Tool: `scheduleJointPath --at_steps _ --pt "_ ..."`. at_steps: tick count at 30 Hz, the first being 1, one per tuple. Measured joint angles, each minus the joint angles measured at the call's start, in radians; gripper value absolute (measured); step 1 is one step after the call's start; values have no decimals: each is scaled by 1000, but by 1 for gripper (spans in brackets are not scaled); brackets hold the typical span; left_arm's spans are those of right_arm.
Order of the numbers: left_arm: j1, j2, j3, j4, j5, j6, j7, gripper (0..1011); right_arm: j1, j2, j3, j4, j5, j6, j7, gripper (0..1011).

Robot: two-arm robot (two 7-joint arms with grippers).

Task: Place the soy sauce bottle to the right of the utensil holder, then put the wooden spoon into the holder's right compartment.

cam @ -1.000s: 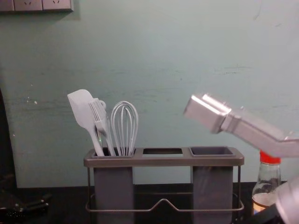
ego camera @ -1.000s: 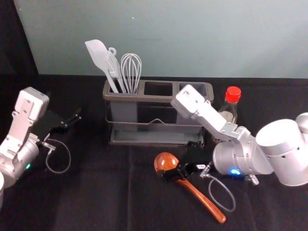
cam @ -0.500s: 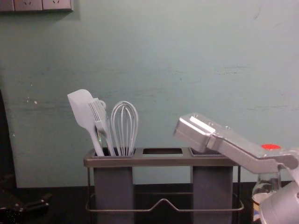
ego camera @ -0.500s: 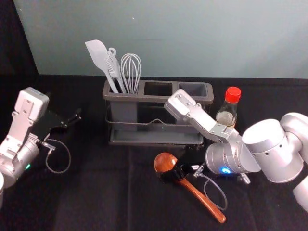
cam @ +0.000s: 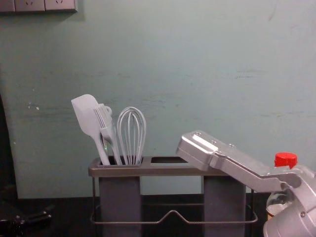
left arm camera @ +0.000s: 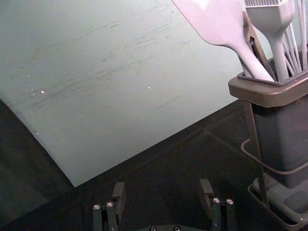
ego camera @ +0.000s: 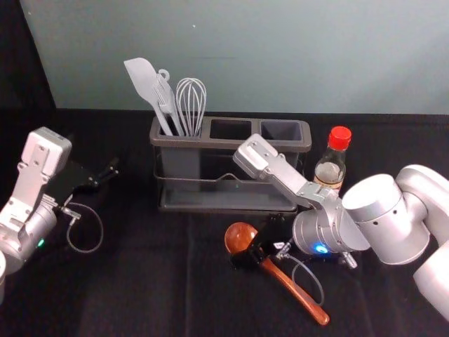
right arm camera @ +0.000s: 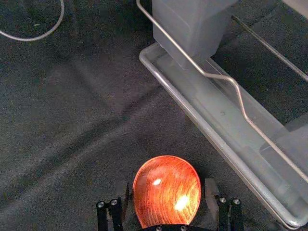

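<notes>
Both jaws spread, left gripper [left arm camera: 162, 186] left of the holder [ego camera: 203, 142], right gripper [right arm camera: 167, 185] over the wooden spoon [ego camera: 298, 295]: likely light, stiff, slick; pinch its neck [ego camera: 269, 267].

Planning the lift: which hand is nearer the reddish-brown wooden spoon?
Right: the right hand is at the bowl of the spoon; the left hand is left of the grey, brown-rimmed utensil holder.

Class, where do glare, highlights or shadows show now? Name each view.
Right wrist view: two bright glints on the spoon, shadowed folds in the cloth; chest view: a bright highlight on the right arm; left wrist view: glare near the spatula's visible top.
</notes>
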Motion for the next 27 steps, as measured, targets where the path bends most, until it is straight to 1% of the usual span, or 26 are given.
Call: scheduleJointPath --at_steps 8,23,26,27 --pt "0 0 0 0 0 0 0 1005 -1 -13 6 12 -18 -9 14 1003" --pt "0 0 0 0 0 0 0 1005 -1 -12 6 10 -16 -9 13 1003" --pt "0 0 0 0 0 0 0 1005 -1 -12 6 10 -16 -9 13 964" --pt "0 0 0 0 0 0 0 1005 -1 -12 6 10 -16 -9 13 937"
